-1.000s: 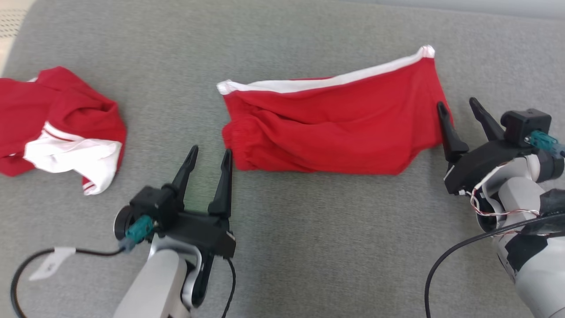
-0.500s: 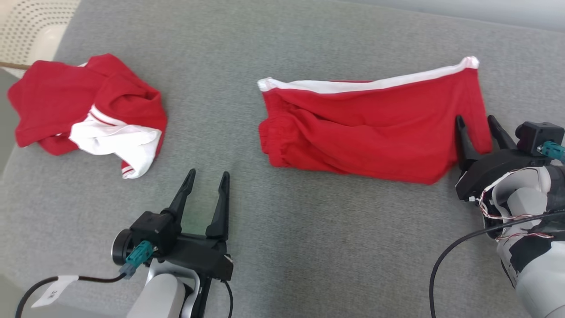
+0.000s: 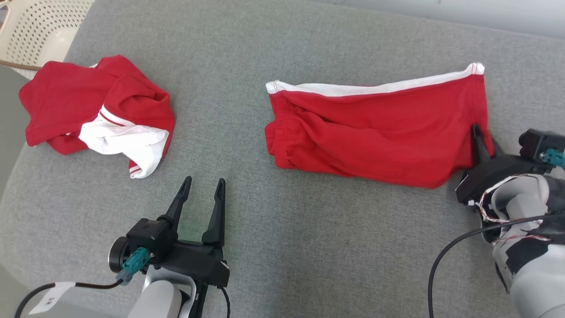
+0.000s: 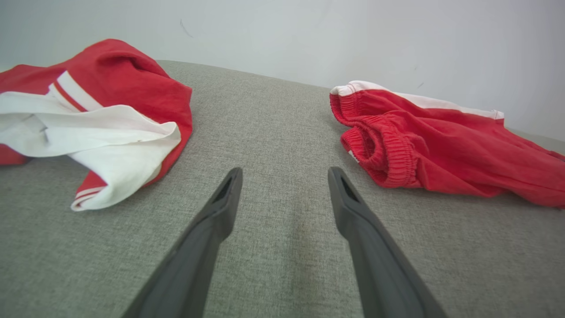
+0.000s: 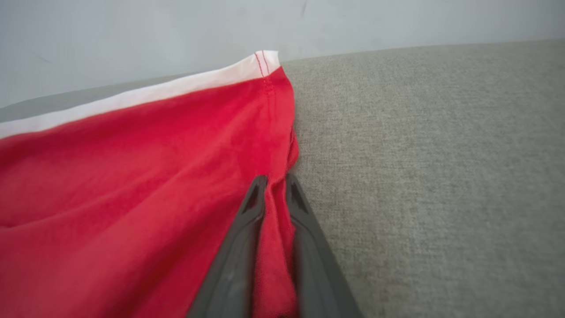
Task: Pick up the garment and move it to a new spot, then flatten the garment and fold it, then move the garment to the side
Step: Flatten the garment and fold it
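Observation:
The garment (image 3: 375, 132) is a pair of red shorts with a white side stripe, lying spread out on the grey cushion right of centre. My right gripper (image 3: 483, 139) is at its right hem, shut on a pinch of the red cloth. The right wrist view shows the fabric (image 5: 132, 176) bunched between the two fingers of that gripper (image 5: 273, 179). My left gripper (image 3: 204, 179) is open and holds nothing, low over bare cushion left of the garment's waistband. From the left wrist, the elastic waistband end of the garment (image 4: 441, 145) lies just right of that open gripper (image 4: 284, 172).
A second red and white garment (image 3: 97, 110) lies crumpled at the far left, also in the left wrist view (image 4: 88, 115). A white perforated plastic object (image 3: 39, 22) sits beyond the cushion's top left corner. Grey cushion (image 3: 309, 247) stretches in front. A pale wall (image 4: 309, 35) stands behind.
The camera has shifted, so the whole picture slid right and down. My right gripper moved onto the garment's right hem and closed on the cloth. The left gripper stayed open.

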Available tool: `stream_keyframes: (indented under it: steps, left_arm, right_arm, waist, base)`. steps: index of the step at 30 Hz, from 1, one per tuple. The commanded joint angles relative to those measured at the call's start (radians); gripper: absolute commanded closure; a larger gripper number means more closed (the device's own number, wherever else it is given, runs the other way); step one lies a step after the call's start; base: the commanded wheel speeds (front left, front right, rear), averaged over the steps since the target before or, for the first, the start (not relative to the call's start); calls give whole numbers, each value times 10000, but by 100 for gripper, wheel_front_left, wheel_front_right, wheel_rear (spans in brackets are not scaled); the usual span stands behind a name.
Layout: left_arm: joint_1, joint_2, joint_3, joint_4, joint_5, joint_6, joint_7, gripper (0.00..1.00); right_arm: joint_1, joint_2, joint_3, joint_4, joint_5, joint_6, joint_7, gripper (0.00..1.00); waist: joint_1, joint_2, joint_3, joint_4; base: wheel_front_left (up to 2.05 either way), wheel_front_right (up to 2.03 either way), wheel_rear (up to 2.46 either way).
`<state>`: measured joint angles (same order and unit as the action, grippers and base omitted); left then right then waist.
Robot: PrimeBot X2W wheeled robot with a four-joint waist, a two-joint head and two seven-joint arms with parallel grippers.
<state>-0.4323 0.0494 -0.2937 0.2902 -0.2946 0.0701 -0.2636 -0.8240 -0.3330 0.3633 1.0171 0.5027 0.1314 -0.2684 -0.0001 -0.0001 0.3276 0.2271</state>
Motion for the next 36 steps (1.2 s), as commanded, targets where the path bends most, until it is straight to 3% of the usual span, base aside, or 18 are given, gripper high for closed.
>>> stream_keyframes:
  steps: [1,10,21,30,36]
  left_arm:
    - [170,24,55,55,149,-38,-12,0]
    - [620,27,304,316,213,-228,-12,0]
    - [1520,27,554,552,292,-420,-12,0]
    - [1700,27,453,494,173,-491,-12,0]
    - [1676,25,364,538,34,-447,-12,0]
  right_arm:
    - [506,159,-18,15,103,-16,69,100]
    - [1780,384,-826,-1506,496,-16,40,100]
    - [3313,426,-1024,-2111,615,-16,40,100]
    - [2844,-30,-1007,-2585,-9,-16,39,100]
    - [2364,49,9,-3529,-388,-14,39,100]
  waist:
    - [1,1,-78,-63]
    - [1,1,-980,-530]
    - [1,1,-2293,-1074]
    - [1,1,-2260,-1136]
    - [1,1,-2198,-1006]
  base:
    - [0,0,0]
    - [0,0,0]
    - [0,0,0]
    - [0,0,0]
    - [0,0,0]
